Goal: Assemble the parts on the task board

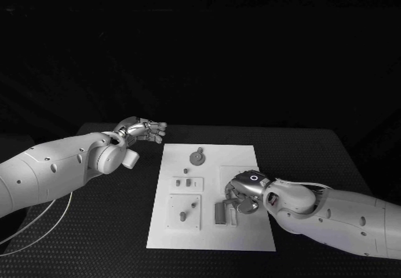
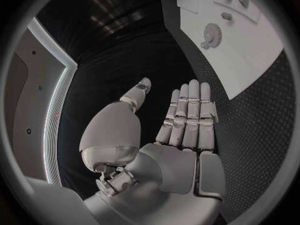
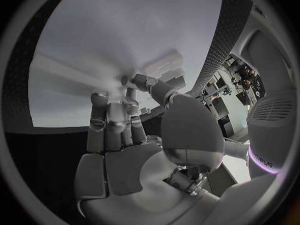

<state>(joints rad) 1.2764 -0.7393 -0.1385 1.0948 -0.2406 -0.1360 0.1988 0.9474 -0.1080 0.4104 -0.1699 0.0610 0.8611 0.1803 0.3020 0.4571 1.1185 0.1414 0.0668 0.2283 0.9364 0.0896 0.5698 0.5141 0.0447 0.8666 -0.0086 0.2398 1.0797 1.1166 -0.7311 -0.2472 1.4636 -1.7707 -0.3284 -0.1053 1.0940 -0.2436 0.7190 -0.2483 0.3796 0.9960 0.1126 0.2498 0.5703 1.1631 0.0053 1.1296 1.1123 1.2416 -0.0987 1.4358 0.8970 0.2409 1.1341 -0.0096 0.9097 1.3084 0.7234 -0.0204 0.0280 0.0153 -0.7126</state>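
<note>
The left hand (image 1: 144, 131) hangs over the black worktop (image 1: 100, 231), off the far left corner of the task board (image 1: 242, 159). In the left wrist view its fingers (image 2: 187, 115) lie straight and side by side, the thumb set apart, and the palm holds nothing: the hand is wide and empty. From that hand the board lies to its right, well apart.

On the white task board, one round gear-like part (image 1: 197, 157) lies at the far end, nearest the left hand. Nearer the robot sit two raised white blocks: a small block (image 1: 187, 183) with small grey pieces standing on it, and a larger block (image 1: 183, 212) with one upright peg (image 1: 182, 216) and a smaller piece beside it. To their right, one ribbed grey part (image 1: 221, 213) lies just beside the right hand.

The right hand (image 1: 244, 194) is above the board's right side with its fingers curled toward the surface. In the right wrist view the fingertips (image 3: 100, 99) bend in close over the white plate; whether they pinch anything I cannot tell.
</note>
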